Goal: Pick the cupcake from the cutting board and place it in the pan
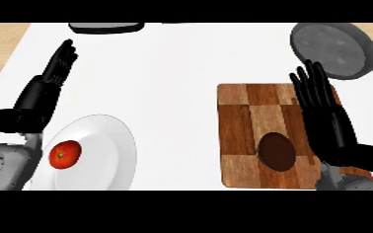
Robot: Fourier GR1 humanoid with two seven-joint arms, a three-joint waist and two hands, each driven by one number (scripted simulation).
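Note:
A dark brown cupcake (277,151) sits on the wooden cutting board (247,108), toward its near middle part. The grey round pan (330,48) lies beyond the board at the far right of the counter. My right hand (326,113) hovers over the board's right edge with straight fingers pointing away from me, open, just right of the cupcake and apart from it. At the left edge, my left hand (56,71) rests open with fingers up, holding nothing.
A white plate (109,153) with a red tomato (65,154) on it lies at the near left. A dark flat object (105,27) shows at the counter's far edge. White counter stretches between the plate and the board.

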